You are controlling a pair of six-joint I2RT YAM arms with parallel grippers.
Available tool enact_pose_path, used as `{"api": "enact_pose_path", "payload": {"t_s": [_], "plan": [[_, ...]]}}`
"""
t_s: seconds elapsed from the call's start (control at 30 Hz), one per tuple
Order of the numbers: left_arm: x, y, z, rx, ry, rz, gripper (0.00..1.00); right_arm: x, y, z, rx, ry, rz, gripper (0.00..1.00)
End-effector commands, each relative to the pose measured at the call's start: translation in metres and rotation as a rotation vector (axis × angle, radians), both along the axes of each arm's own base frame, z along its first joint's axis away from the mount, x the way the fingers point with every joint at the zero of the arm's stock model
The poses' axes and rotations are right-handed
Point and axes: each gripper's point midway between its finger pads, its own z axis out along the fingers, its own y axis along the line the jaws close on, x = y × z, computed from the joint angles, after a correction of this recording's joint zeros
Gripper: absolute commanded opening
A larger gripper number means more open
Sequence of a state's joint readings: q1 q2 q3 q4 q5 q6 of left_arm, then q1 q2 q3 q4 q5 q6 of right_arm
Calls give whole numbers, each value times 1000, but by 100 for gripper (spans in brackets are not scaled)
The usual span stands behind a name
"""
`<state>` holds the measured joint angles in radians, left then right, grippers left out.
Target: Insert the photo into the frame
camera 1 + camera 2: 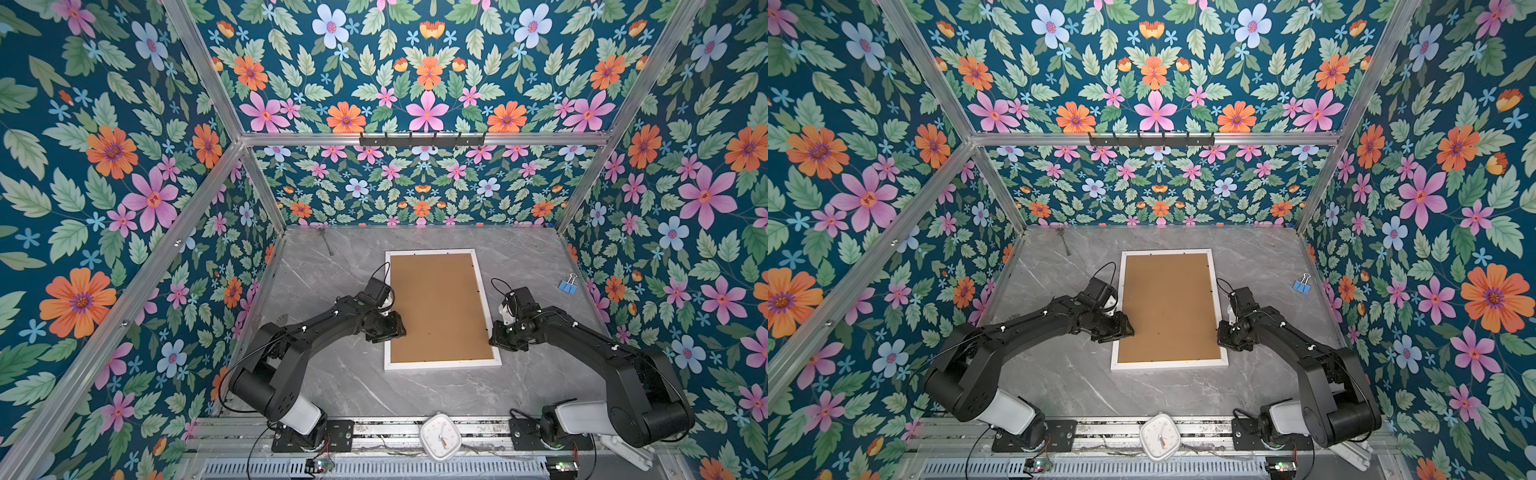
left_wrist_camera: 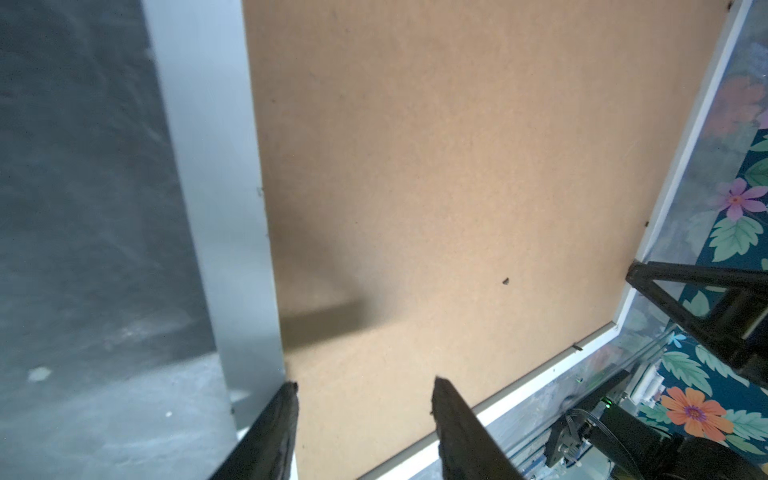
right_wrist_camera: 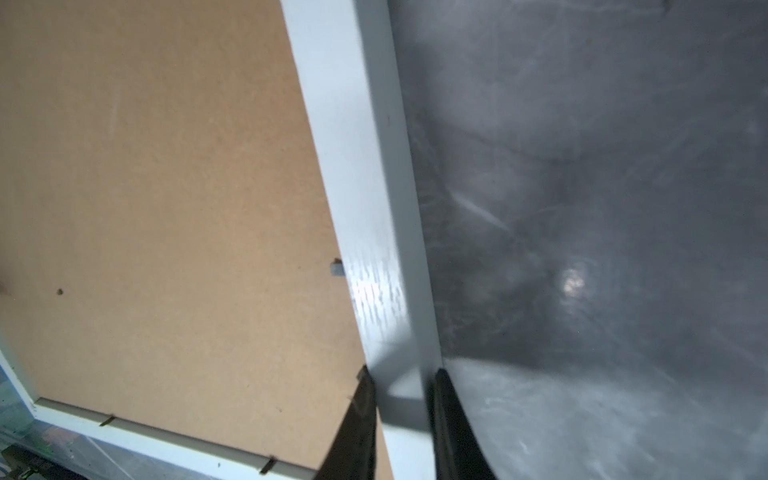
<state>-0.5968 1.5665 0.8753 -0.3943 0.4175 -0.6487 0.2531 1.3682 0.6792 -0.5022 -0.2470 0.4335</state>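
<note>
The large white rectangular picture frame point(image 1: 442, 365) point(image 1: 1169, 365) lies flat on the grey marbled desk point(image 1: 332, 374), roughly midway between the two arms. It is back side up, and its long axis runs from the arms' bases towards the far flowered wall. Inside its rim sits a plain brown backing board point(image 1: 440, 307) point(image 1: 1169, 307), filling the opening edge to edge, with small dark tabs point(image 3: 337, 268) at the inner border. The board covers whatever lies beneath, so the photo cannot be seen.

The left gripper point(image 1: 395, 328) point(image 2: 365, 384) is over the frame's left long side towards the near end. Its jaws are apart, one tip at the inner edge of the white rail and the other above the board, with nothing between them. The right gripper point(image 1: 494, 338) point(image 3: 401, 374) straddles the right long rail, clamped with a finger against each side.

A blue binder clip point(image 1: 567, 286) lies well apart, near the right wall.
</note>
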Motion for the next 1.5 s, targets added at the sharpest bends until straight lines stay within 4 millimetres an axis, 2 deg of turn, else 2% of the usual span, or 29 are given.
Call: {"api": "enact_pose_path", "payload": {"t_s": [0.0, 0.2, 0.5, 0.87, 1.47], "plan": [[-5, 2, -11, 46, 19, 0, 55, 0, -1, -3, -4, 11, -32, 11], [-7, 10, -16, 109, 26, 10, 54, 1, -2, -4, -9, 14, -30, 10], [5, 8, 5, 119, -19, -7, 54, 1, -3, -4, -16, 13, -32, 9], [41, 16, 31, 105, -99, 11, 54, 0, -3, -3, -12, 11, -31, 9], [102, 32, 54, 103, -178, 42, 55, 1, -1, -3, -2, 5, -25, 9]]}}
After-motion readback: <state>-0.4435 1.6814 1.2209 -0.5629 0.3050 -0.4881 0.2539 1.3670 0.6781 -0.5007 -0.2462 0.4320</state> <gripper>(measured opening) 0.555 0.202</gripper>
